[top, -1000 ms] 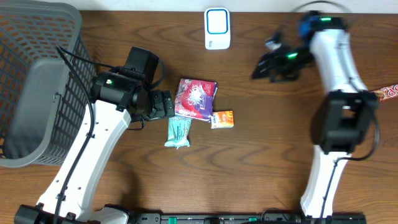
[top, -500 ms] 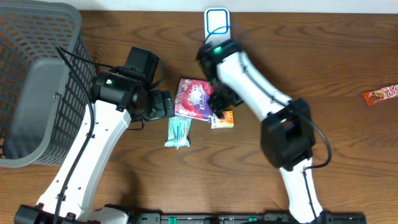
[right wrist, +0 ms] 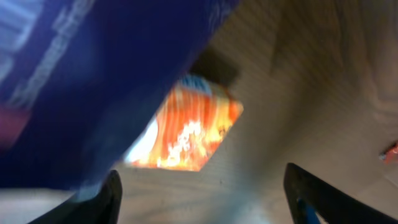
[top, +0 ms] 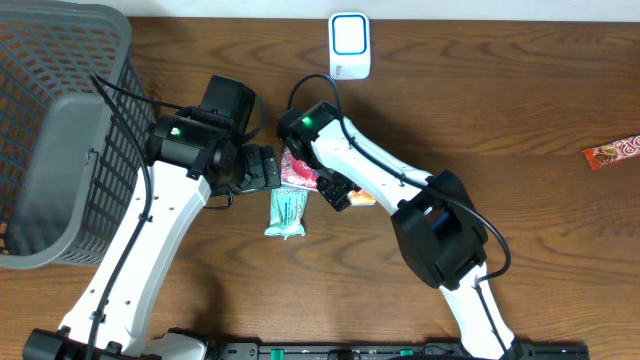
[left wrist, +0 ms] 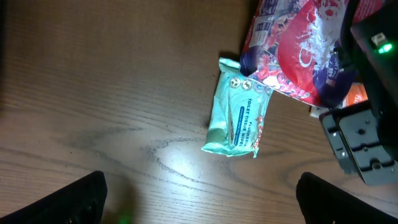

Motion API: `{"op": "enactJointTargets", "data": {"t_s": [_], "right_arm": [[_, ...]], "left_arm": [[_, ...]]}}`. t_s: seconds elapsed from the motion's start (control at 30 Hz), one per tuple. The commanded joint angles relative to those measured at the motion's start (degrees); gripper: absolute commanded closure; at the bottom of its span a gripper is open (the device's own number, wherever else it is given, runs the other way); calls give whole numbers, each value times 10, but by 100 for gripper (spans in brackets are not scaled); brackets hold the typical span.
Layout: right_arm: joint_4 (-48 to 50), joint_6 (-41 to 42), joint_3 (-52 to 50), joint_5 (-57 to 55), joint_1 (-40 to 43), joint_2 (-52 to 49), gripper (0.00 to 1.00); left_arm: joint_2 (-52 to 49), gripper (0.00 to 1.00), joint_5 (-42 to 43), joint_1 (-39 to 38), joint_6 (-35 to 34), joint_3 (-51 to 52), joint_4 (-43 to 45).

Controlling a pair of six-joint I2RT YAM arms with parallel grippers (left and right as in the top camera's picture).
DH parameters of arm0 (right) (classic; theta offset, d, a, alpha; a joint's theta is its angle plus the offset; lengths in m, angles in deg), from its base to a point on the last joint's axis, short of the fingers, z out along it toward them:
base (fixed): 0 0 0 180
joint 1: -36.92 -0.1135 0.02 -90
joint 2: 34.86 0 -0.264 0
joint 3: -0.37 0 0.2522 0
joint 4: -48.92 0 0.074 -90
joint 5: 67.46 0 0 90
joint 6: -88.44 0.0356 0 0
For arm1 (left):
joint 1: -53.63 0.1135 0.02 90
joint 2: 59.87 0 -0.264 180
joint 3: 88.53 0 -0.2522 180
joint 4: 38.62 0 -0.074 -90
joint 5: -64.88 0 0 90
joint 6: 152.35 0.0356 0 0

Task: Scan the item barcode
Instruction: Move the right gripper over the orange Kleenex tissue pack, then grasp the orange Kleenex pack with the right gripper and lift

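Overhead, four packets (top: 287, 212), one basket (top: 60, 130), one scanner (top: 350, 45)

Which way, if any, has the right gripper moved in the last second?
Yes. Overhead, the right gripper swung left, from right of the white scanner to below it, over the red snack pack.
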Motion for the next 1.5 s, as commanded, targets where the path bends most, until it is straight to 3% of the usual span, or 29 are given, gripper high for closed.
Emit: {"op": "enactJointTargets", "data": {"t_s": [0.0,0.33,0.63,0.67,0.77,1.03,1.23,1.37,1.47], "right_arm": [[17,-22,-12,24,10,16,27],[19,-136,-16,147,38,16,30],[34,-148,-49,145,41,16,32],[42,-148,-56,143,41,16,36],[83,-136,-82,141,47,16,67],[105,-102,-77,216,126,17,70],[99,-112,-75,360,217,17,99],[87,-172,-76,498,278,17,99],[80,-178,-76,536,317,17,99]], "left_arm": [[-2,2,-3,-2,3,3,-2],[-2,2,-3,-2,3,3,-2],[-2,2,-3,-2,3,3,-2],[-2,2,-3,-2,3,3,-2],[-2,2,-3,-2,3,3,-2],[-2,2,-3,-2,3,3,-2],[-2,2,-3,-2,3,3,-2],[-2,2,-3,-2,3,3,-2],[-2,2,-3,-2,3,3,-2]]}}
